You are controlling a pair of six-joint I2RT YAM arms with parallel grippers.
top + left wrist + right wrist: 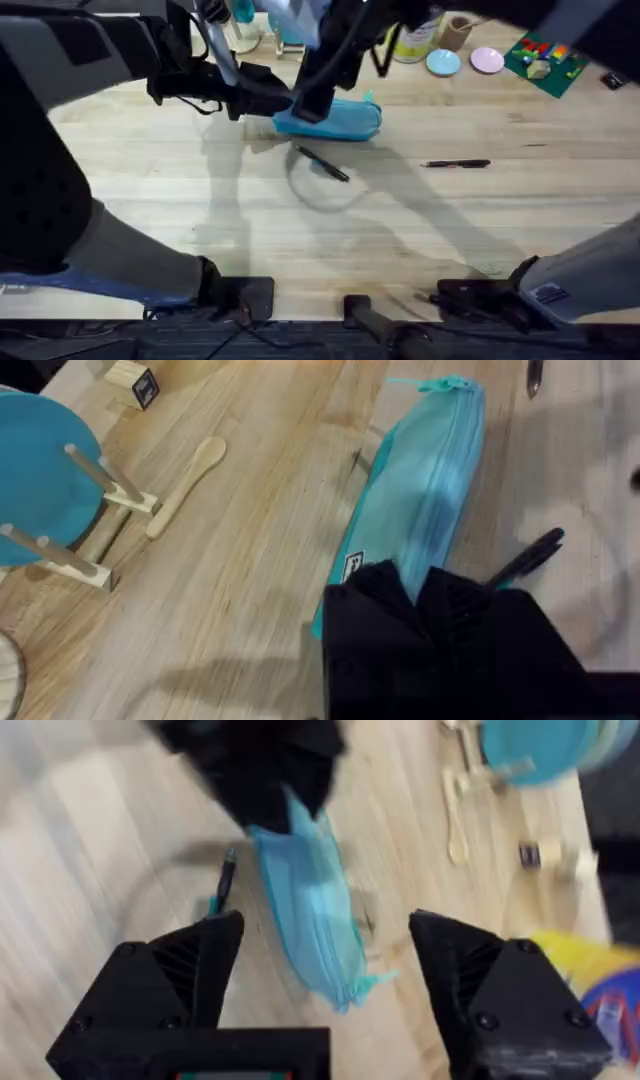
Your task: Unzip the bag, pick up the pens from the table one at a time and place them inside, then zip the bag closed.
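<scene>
The left gripper (425, 595) has its black fingers clamped on one end of the elongated turquoise-blue fabric pencil pouch (430, 490), holding that end raised above the light butcher-block wooden table (240, 570). In the left wrist view the zipper line runs along the pouch's length to a teal pull tab at the far end, and the pouch looks closed and flat, so I judge the unzipping not yet done.

The right gripper (325, 975) hangs over the pouch's other end with its black fingers spread wide, gripping nothing; the pouch's tab end lies between them in its wrist view, near but apart.

Outward from the bag, both pens lie on the table outside it. The thin black pen with a teal-green accent (322, 163) lies just beside the pouch, toward the arms' bases. The second thin dark stick pen (456, 163) lies well apart, toward the right.

So the task seems at its first step: opening the zipper, loading each pen, and closing the bag all remain.
</scene>
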